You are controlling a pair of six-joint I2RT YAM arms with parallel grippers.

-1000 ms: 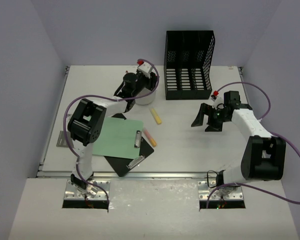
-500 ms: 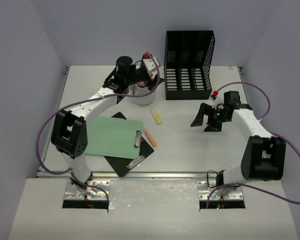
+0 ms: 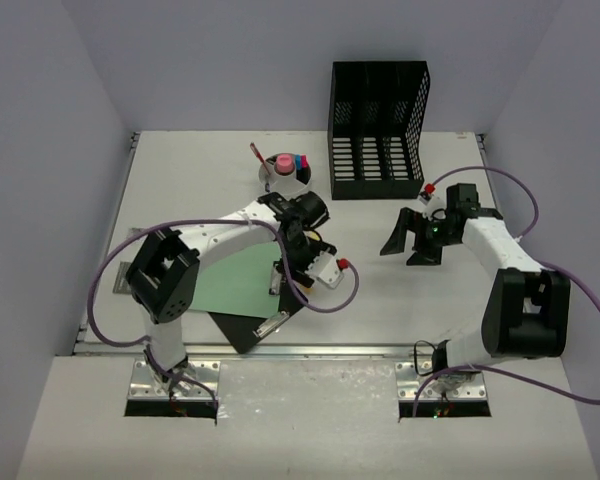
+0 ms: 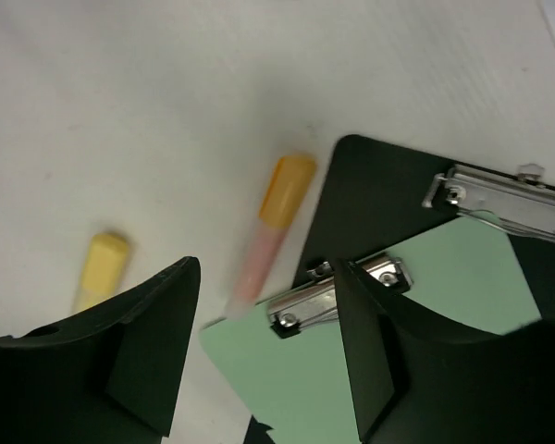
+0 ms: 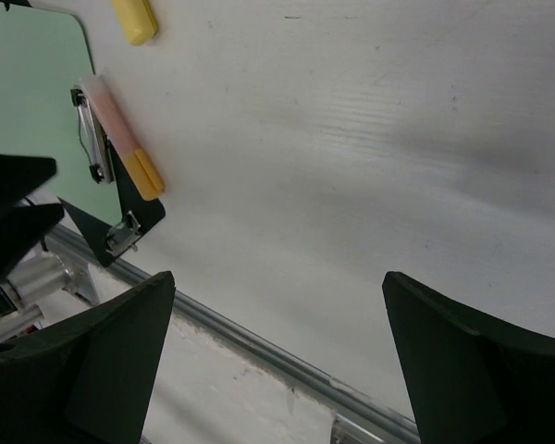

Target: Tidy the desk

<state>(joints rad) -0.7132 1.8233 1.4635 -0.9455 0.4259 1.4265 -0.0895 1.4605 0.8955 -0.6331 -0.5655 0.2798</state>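
The white desk (image 3: 380,290) has a silver rail (image 3: 340,351) along its near edge. My left gripper (image 3: 292,265) is open and empty, low over the clip end of a green clipboard (image 3: 230,280). In the left wrist view its fingers (image 4: 266,277) frame a pink highlighter with an orange cap (image 4: 273,222) and the green clipboard's clip (image 4: 338,291). A black clipboard (image 4: 379,203) lies under the green one. A yellow highlighter (image 4: 102,268) lies to the left. My right gripper (image 3: 412,238) is open and empty above bare desk (image 5: 351,139).
A black mesh file rack (image 3: 378,130) stands at the back. A white cup (image 3: 285,172) to its left holds pink and blue items and a red pen. The right wrist view shows the pink highlighter (image 5: 120,134) and the rail (image 5: 259,347).
My left arm has swung from over the white cup at the back down to the clipboards and highlighters near the front. The right arm has not moved.
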